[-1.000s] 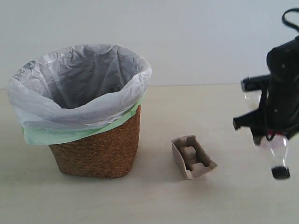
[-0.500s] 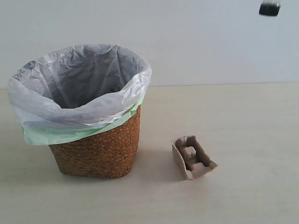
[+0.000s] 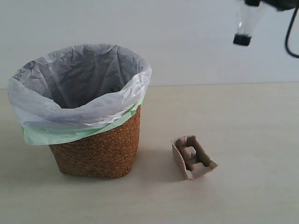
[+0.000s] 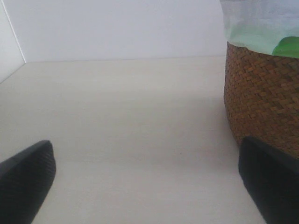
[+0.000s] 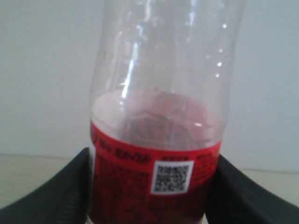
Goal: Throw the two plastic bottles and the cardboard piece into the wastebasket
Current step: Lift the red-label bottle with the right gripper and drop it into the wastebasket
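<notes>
The clear bottle with the black cap [image 3: 246, 25] hangs cap-down at the top right of the exterior view, high above the table. In the right wrist view its red-white label [image 5: 152, 184] fills the space between the two black fingers [image 5: 56, 193], and my right gripper [image 5: 152, 196] is shut on it. The wicker wastebasket [image 3: 100, 144] with its white and pale green liners stands at the left. The beige cardboard piece [image 3: 192, 157] lies on the table to its right. My left gripper [image 4: 147, 186] is open over bare table beside the basket [image 4: 264, 98]. The green-capped bottle is out of view.
A pale wooden table [image 3: 233, 121] runs back to a plain white wall. A black cable [image 3: 290, 37] loops down at the top right corner of the exterior view.
The right arm has lifted the black-capped bottle from low at the right edge to the top of the view, then shifted it slightly left and down. The basket and cardboard piece have not moved.
</notes>
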You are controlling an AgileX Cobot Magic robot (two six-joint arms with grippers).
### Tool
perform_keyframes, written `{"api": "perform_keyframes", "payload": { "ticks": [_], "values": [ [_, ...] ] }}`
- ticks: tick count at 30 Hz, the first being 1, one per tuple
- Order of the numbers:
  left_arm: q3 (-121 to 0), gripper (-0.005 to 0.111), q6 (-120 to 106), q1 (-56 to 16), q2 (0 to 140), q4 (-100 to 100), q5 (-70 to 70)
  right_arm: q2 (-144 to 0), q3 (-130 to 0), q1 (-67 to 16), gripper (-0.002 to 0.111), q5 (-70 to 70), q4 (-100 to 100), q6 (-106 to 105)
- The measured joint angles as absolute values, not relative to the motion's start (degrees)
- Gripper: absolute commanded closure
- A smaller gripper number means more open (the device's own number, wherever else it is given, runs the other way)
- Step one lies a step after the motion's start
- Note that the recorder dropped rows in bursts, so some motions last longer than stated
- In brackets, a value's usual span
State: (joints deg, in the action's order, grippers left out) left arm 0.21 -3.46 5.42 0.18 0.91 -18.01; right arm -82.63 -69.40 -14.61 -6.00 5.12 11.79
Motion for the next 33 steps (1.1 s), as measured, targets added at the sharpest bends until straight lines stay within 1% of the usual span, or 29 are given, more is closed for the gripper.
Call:
{"api": "perform_keyframes", "payload": {
  "ticks": [3, 8, 9, 11, 14, 16, 19, 21, 23, 27, 29, 33],
  "values": [
    [0.21, -0.001, -3.46, 5.42, 0.18, 0.91, -18.01, -86.38, -69.30, -19.66, 0.108, -4.95, 1.71, 12.04],
    [0.21, -0.001, -3.46, 5.42, 0.18, 0.91, -18.01, -88.49, -69.05, -30.17, 0.108, 3.90, -2.10, 16.01],
    [0.21, -0.001, -3.46, 5.42, 0.18, 0.91, -18.01, -88.49, -70.18, -33.59, 0.108, 6.43, -2.39, 17.10],
    [0.21, -0.001, -3.46, 5.42, 0.18, 0.91, -18.01, -88.49, -72.85, -37.61, 0.108, 8.21, -2.69, 17.59],
    [0.21, -0.001, -3.46, 5.42, 0.18, 0.91, -18.01, -88.49, -74.81, -39.55, 0.108, 8.22, -2.33, 16.63],
    [0.21, -0.001, -3.46, 5.42, 0.18, 0.91, -18.01, -88.49, -74.84, -39.13, 0.108, 6.20, -2.33, 11.00],
    [0.21, -0.001, -3.46, 5.42, 0.18, 0.91, -18.01, -88.49, -74.93, -37.05, 0.108, 0.73, -0.73, -11.38],
    [0.21, -0.001, -3.46, 5.42, 0.18, 0.91, -18.01, -88.37, -74.93, -34.20, 0.108, -2.07, -0.33, -22.95],
    [0.21, -0.001, -3.46, 5.42, 0.18, 0.91, -18.01, -87.14, -74.93, -29.77, 0.108, -2.78, 0.00, -28.53],
    [0.21, -0.001, -3.46, 5.42, 0.18, 0.91, -18.01, -83.69, -74.97, -20.42, 0.108, -2.90, -0.33, -30.46],
    [0.21, -0.001, -3.46, 5.42, 0.18, 0.91, -18.01, -82.37, -75.18, -16.59, 0.108, -2.90, -0.55, -27.71],
    [0.21, -0.001, -3.46, 5.42, 0.18, 0.91, -18.01, -82.03, -75.27, -12.74, 0.108, -4.73, -0.77, -16.30]
  ]
}}
